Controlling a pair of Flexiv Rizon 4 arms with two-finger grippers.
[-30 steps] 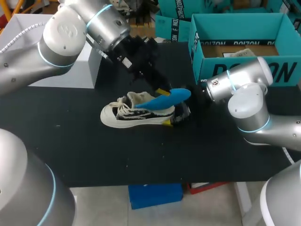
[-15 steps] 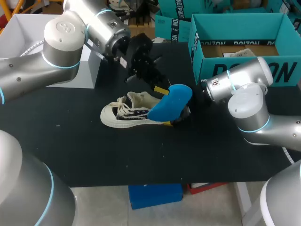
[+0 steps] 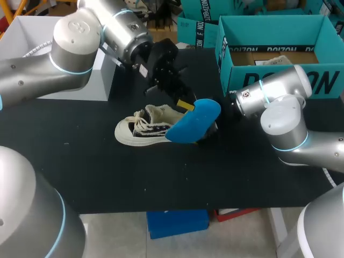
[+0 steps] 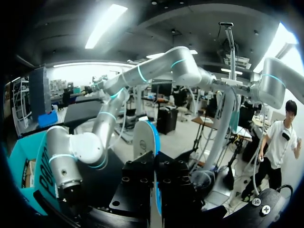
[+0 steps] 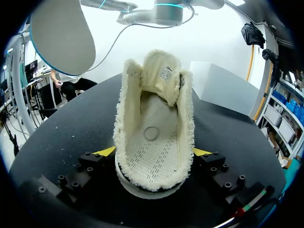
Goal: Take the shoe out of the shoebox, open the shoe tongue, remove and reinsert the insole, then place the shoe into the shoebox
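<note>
My left gripper (image 3: 185, 104) is clenched on the blue insole (image 3: 194, 121), holding it in the air above the heel end of the shoe (image 3: 144, 129); the insole is fully out of the shoe and hangs tilted, its lower end dipping in front of the shoe's side; in my left wrist view the insole (image 4: 145, 141) stands edge-on, rising straight up from between my fingers (image 4: 135, 183). My right gripper (image 5: 154, 152) is grasping the shoe (image 5: 154, 137) at the heel, one yellow tip pressed on each side; the shoe sits upright on the black table (image 3: 161, 177), toe pointing away from my right gripper, toward my left side; looking along my right fingers I see straight into it, fleecy lining all round the collar, bare perforated footbed showing, the tongue (image 5: 161, 71) pulled up and back; the pale underside of the insole (image 5: 61, 34) hovers above and beside the shoe. The teal shoebox (image 3: 325, 79) stands open at the far right of the table, well apart from the shoe; a white box (image 3: 88, 86) sits at the far left, behind my left arm.
</note>
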